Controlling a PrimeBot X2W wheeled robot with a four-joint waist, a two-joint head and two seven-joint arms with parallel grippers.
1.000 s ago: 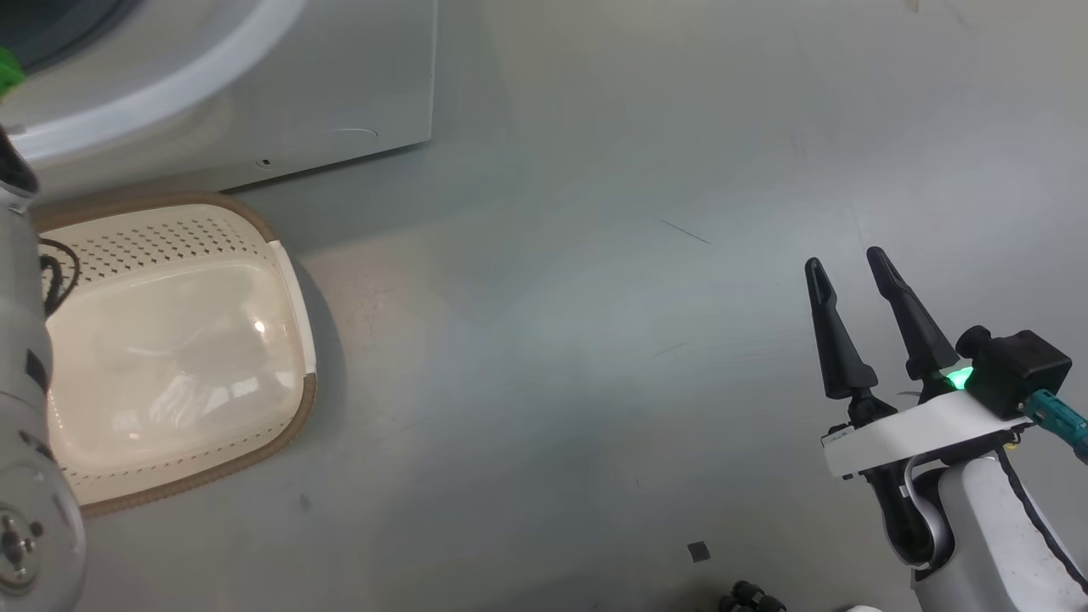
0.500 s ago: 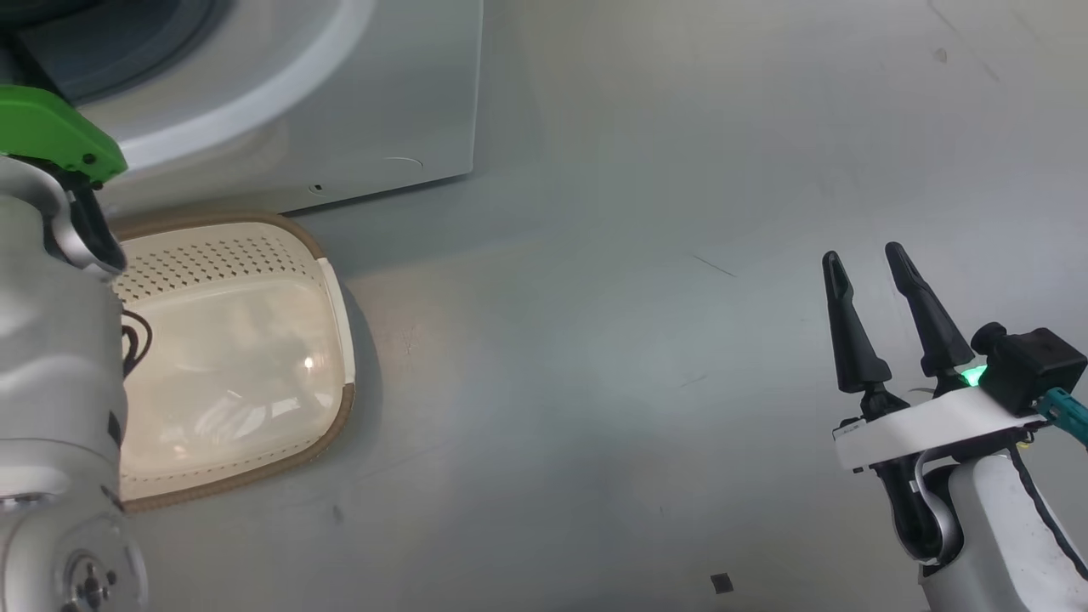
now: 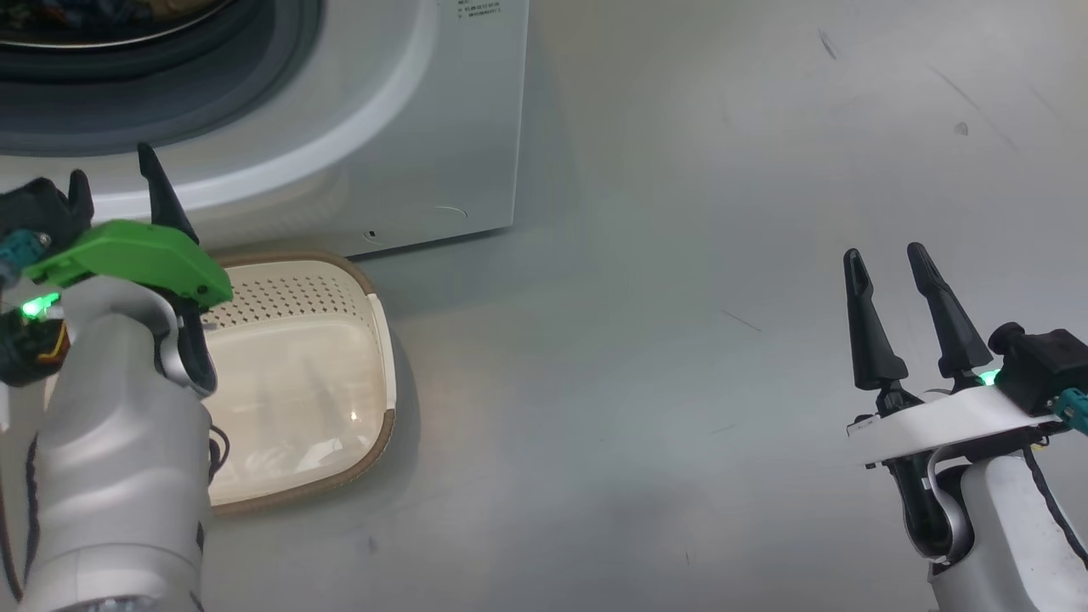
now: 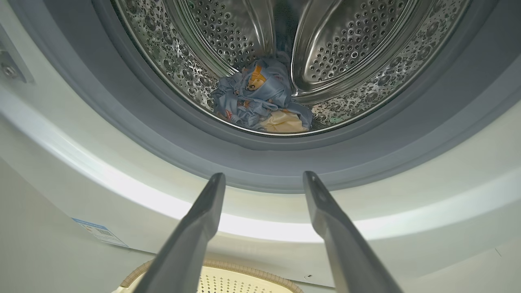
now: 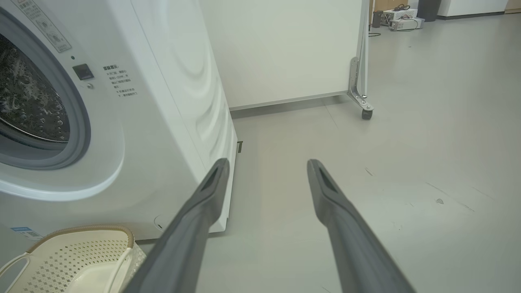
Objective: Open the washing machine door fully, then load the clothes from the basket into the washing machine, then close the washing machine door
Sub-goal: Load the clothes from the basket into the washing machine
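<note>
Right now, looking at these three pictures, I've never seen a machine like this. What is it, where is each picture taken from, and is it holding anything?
It is a wheeled robot with two arms, each ending in two long dark fingers. One picture looks down from its head; the others look along each wrist. The left fingers point toward the washing machine, where the clothes lie in the steel drum. The right fingers hover over the floor. Both are open and hold nothing. The basket on the floor looks empty.
</note>
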